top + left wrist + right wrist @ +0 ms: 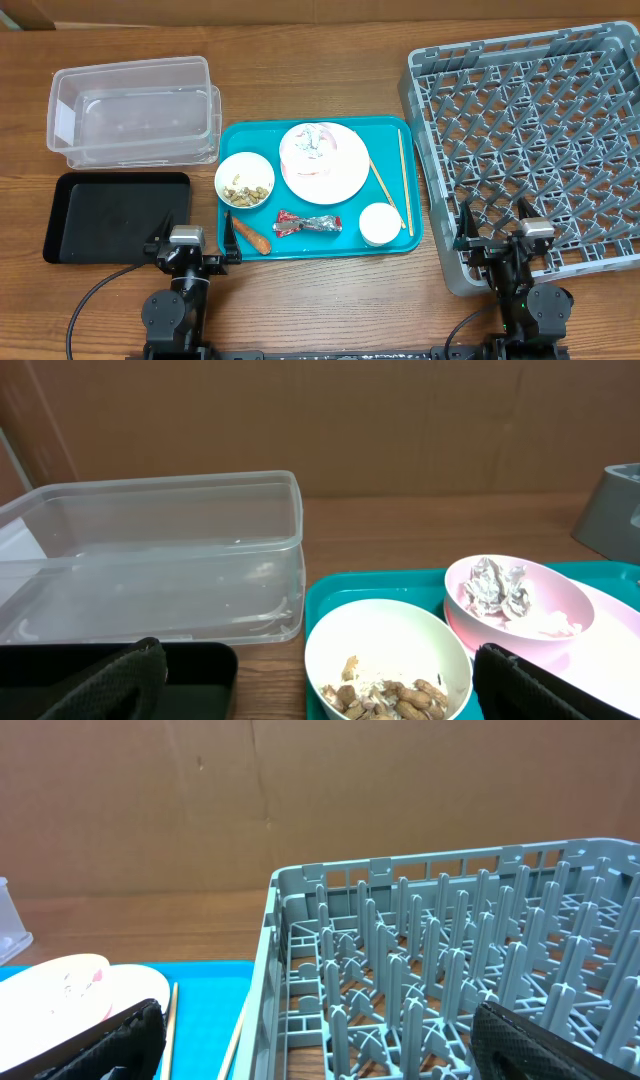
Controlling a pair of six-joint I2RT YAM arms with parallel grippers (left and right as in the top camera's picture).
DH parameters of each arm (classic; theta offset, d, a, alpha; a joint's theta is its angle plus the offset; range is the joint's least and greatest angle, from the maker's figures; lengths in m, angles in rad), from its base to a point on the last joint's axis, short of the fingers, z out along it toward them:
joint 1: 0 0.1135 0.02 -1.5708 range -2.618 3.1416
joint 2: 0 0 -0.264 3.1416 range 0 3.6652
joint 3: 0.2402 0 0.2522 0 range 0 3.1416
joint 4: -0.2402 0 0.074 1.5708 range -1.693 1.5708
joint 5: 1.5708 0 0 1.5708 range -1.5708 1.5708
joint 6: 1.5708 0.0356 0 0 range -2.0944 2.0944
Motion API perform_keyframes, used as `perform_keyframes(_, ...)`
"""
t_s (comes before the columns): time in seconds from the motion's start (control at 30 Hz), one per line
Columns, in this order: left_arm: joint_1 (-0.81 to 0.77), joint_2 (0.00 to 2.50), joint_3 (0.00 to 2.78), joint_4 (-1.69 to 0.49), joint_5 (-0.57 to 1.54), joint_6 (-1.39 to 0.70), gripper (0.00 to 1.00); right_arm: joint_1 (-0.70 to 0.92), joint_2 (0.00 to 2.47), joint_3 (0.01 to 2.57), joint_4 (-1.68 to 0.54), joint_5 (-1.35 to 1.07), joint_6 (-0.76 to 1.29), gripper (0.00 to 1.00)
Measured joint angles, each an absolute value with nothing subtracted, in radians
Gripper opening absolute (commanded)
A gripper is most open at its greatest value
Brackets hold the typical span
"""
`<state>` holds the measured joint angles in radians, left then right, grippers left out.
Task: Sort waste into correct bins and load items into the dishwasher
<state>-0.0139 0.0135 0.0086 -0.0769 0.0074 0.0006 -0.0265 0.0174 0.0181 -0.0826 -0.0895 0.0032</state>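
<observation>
The left tool (pixel 195 234), jaws apart and empty, hovers beside the black tray (pixel 100 215). The right tool (pixel 496 230), likewise apart, hovers over the near edge of the rack (pixel 530 120).

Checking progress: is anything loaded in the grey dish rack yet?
No, the grey dish rack shows only bare lattice in the overhead view.

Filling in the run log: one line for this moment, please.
left gripper open | right gripper open | waste, dishes on teal tray | clear tub, black tray, rack empty

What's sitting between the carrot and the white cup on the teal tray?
The red-and-silver foil wrapper, seen in the overhead view, between carrot and cup.
</observation>
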Motion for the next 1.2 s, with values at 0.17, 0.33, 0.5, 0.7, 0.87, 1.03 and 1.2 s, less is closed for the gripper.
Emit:
perform_keyframes(0.17,-0.014,0.014,0.009,-0.077,0.008,0.001,1.0,-0.027,0.017,0.018,-0.082,-0.089,0.003,1.0)
perform_keyframes(0.33,-0.014,0.014,0.009,-0.077,0.008,0.001,1.0,-0.027,0.017,0.018,-0.083,-0.089,0.003,1.0)
perform_keyframes(0.5,-0.014,0.014,0.009,-0.067,0.013,-0.007,1.0,-0.027,0.017,0.018,-0.083,-0.089,0.003,1.0)
perform_keyframes(0.7,-0.014,0.014,0.009,-0.061,0.015,-0.027,1.0,-0.027,0.017,0.019,-0.08,-0.089,0.003,1.0)
perform_keyframes(0.87,-0.014,0.022,0.041,-0.139,0.006,-0.028,1.0,-0.027,0.025,0.029,-0.081,-0.063,0.003,1.0)
perform_keyframes(1.03,-0.014,0.112,0.151,-0.224,-0.016,-0.026,1.0,-0.027,0.089,0.114,-0.081,-0.032,0.003,1.0)
perform_keyframes(1.2,-0.014,0.288,0.304,-0.24,-0.022,-0.026,1.0,-0.027,0.23,0.263,-0.11,-0.016,0.003,1.0)
